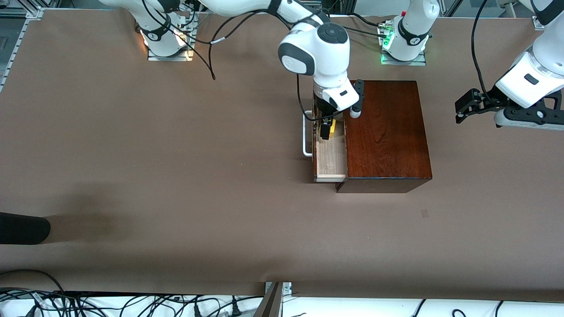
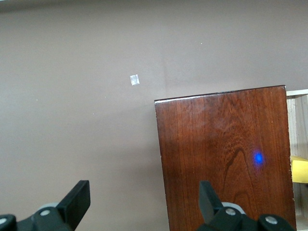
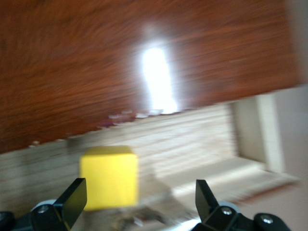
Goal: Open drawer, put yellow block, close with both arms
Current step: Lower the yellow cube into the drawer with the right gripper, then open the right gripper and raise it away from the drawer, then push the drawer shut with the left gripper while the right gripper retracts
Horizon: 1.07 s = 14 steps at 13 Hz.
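My right claw (image 1: 327, 127) is down in the open drawer (image 1: 330, 158), fingers spread wide, gripping nothing. In the right wrist view the two fingertips (image 3: 72, 199) stand well apart with the yellow block (image 3: 109, 177) between them, close to one finger; can't tell whether it touches that finger. The block sits on the drawer's pale wood floor, around the middle of the tray's length, just beside the edge of the mahogany box (image 1: 383, 132).

The drawer is pulled out toward the right arm's end of the counter (image 1: 176, 176). Its white bar handle (image 1: 306, 134) is on the outer face, just beside my right claw.

My left claw (image 1: 462, 109) hangs in the air over bare counter toward the left arm's end, well apart from the box. Fingers wide, nothing between them. The left arm waits there. In the left wrist view the box top (image 2: 221, 159) and a sliver of the yellow block (image 2: 299, 171) show past the fingertips (image 2: 77, 199).

Small pale square mark (image 2: 135, 80) on the counter, nearer the front camera than the box. Dark rounded object (image 1: 22, 228) at the counter edge, right arm's end.
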Motion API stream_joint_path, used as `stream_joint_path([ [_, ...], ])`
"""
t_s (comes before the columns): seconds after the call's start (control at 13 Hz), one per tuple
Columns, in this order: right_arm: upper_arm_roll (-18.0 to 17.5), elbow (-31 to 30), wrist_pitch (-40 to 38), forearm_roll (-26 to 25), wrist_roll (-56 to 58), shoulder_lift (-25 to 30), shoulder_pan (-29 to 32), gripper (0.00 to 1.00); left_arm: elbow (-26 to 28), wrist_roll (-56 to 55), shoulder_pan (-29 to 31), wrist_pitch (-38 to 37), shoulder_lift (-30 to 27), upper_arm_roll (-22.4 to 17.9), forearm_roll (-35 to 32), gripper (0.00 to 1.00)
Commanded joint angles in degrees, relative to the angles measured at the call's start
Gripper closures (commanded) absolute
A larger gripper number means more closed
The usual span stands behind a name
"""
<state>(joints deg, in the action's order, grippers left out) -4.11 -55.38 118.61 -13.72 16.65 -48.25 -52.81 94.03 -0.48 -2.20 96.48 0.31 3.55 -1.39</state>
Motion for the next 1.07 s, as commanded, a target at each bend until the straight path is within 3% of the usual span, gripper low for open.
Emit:
stream_joint_path([
  [0.0, -0.2, -1.22, -3.99, 1.06, 0.13, 7.18, 3.74, 0.0, -0.6, 0.31, 0.09, -1.04, -0.49, 0.14, 0.42, 0.0],
  [0.23, -0.11, -1.57, -5.75, 1.24, 0.57, 13.51, 10.25, 0.0, -0.6, 0.48, 0.09, -1.04, -0.49, 0.14, 0.42, 0.0],
  [0.54, -0.03, -1.92, -15.93, 2.02, -0.21, 19.84, 18.69, 0.0, -0.6, 1.44, 0.0, -2.26, 0.47, 2.06, 2.09, 0.0],
  [0.77, 1.11, -3.49, -20.94, 12.45, -0.22, 23.71, 29.04, 0.0, -2.35, 12.48, -0.52, -4.29, 3.29, 7.42, 3.15, 0.0],
  [1.0, 2.95, -14.96, -21.93, 15.56, -0.22, 32.82, 35.47, 0.0, -4.12, 25.05, -1.75, -4.29, 7.5, 10.94, 8.22, 0.0],
])
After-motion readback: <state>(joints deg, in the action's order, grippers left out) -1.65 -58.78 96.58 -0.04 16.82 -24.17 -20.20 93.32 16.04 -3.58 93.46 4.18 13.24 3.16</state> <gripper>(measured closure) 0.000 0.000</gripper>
